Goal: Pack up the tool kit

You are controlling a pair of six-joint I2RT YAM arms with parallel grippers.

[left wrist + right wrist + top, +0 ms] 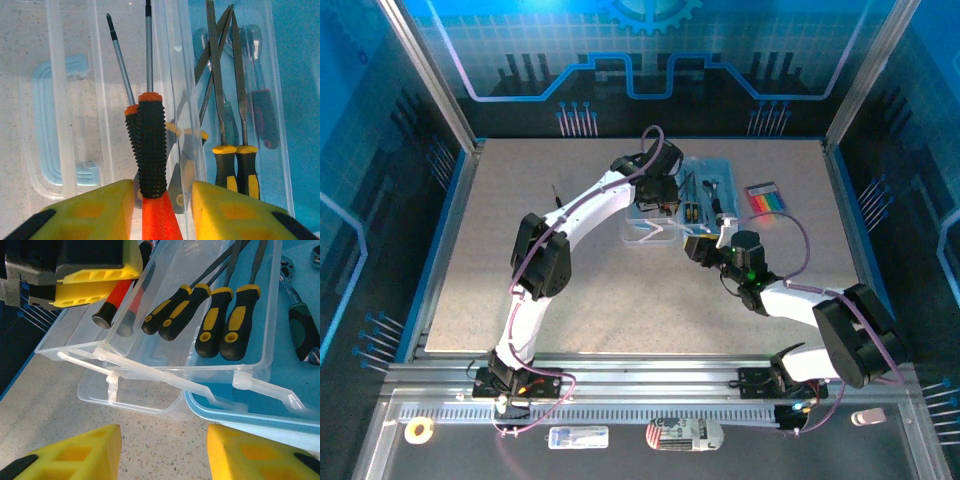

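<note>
The left claw hangs over the transparent plastic tool case, its yellow fingers parted to either side of a black ribbed screwdriver with an orange collar and butt. A gap shows on the right of the handle, so the claw looks loose and holds nothing. The screwdriver lies along the case's left compartment, tip toward the top of the frame, beside a second, similar screwdriver, which suits a tool being set into its slot.

In the right wrist view, four files with black-and-yellow handles fill the next compartment. A metal wrench with a dark green grip lies at the right edge in the blue bottom box.

The right claw hovers low over the speckled grey counter in front of the case, wide apart and empty, probably ready to steady it. The thin wall between the compartments stands close to the left claw's right finger, so lifting away could snag it
</note>
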